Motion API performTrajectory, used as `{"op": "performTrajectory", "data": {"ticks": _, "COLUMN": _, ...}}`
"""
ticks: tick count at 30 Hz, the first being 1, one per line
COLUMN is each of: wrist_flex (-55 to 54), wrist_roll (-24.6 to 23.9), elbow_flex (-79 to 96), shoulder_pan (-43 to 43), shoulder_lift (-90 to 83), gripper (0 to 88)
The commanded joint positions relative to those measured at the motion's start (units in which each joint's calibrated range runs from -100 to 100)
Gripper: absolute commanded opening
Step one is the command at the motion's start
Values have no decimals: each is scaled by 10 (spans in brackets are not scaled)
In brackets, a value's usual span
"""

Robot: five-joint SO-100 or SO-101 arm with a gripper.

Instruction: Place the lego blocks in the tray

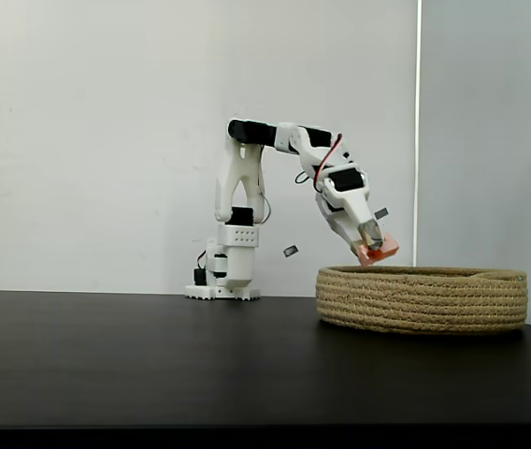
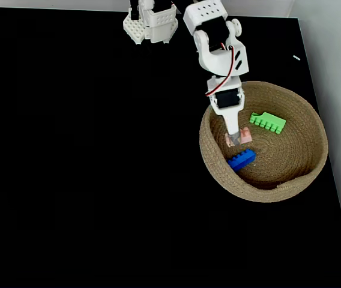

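Above the tray (image 1: 423,299), a coiled rope basket on the black table (image 1: 135,365), the white arm's gripper (image 1: 375,246) clenches the pale pink brick (image 1: 380,249), holding it clear of the rim in a fixed view. Seen from above in a fixed view, the gripper (image 2: 237,139) and pink brick (image 2: 240,139) hang over the basket floor (image 2: 278,156), where the green brick (image 2: 267,122) and blue brick (image 2: 241,159) lie apart.

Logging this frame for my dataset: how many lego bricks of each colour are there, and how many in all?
Green brick, lying in the basket: 1
Blue brick, lying in the basket: 1
Pink brick, held in the jaws above the basket: 1
Total: 3
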Motion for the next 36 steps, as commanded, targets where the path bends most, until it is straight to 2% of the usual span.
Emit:
{"op": "performTrajectory", "data": {"ticks": 1, "wrist_flex": -12, "wrist_roll": 8, "elbow_flex": -54, "shoulder_pan": -28, "shoulder_lift": -2, "gripper": 124}}
{"op": "performTrajectory", "data": {"ticks": 4, "wrist_flex": -12, "wrist_roll": 1, "elbow_flex": -48, "shoulder_pan": -30, "shoulder_lift": -5, "gripper": 218}}
{"op": "performTrajectory", "data": {"ticks": 11, "wrist_flex": -10, "wrist_roll": 4, "elbow_flex": -30, "shoulder_pan": -17, "shoulder_lift": -14, "gripper": 281}}
{"op": "performTrajectory", "data": {"ticks": 14, "wrist_flex": -3, "wrist_roll": 12, "elbow_flex": -7, "shoulder_pan": -12, "shoulder_lift": -29, "gripper": 344}}
{"op": "performTrajectory", "data": {"ticks": 17, "wrist_flex": -1, "wrist_roll": 20, "elbow_flex": -11, "shoulder_pan": -14, "shoulder_lift": -27, "gripper": 364}}
{"op": "performTrajectory", "data": {"ticks": 22, "wrist_flex": 48, "wrist_roll": -9, "elbow_flex": -7, "shoulder_pan": -11, "shoulder_lift": -41, "gripper": 355}}
{"op": "performTrajectory", "data": {"ticks": 23, "wrist_flex": 61, "wrist_roll": -6, "elbow_flex": 8, "shoulder_pan": -8, "shoulder_lift": -58, "gripper": 329}}
{"op": "performTrajectory", "data": {"ticks": 24, "wrist_flex": 64, "wrist_roll": -4, "elbow_flex": 28, "shoulder_pan": -1, "shoulder_lift": -82, "gripper": 251}}
{"op": "performTrajectory", "data": {"ticks": 26, "wrist_flex": 64, "wrist_roll": 4, "elbow_flex": 76, "shoulder_pan": 20, "shoulder_lift": -142, "gripper": 25}}
{"op": "performTrajectory", "data": {"ticks": 30, "wrist_flex": 64, "wrist_roll": 7, "elbow_flex": 192, "shoulder_pan": 100, "shoulder_lift": -289, "gripper": 2}}
{"op": "performTrajectory", "data": {"ticks": 36, "wrist_flex": 1, "wrist_roll": 95, "elbow_flex": 464, "shoulder_pan": 210, "shoulder_lift": -555, "gripper": 2}}
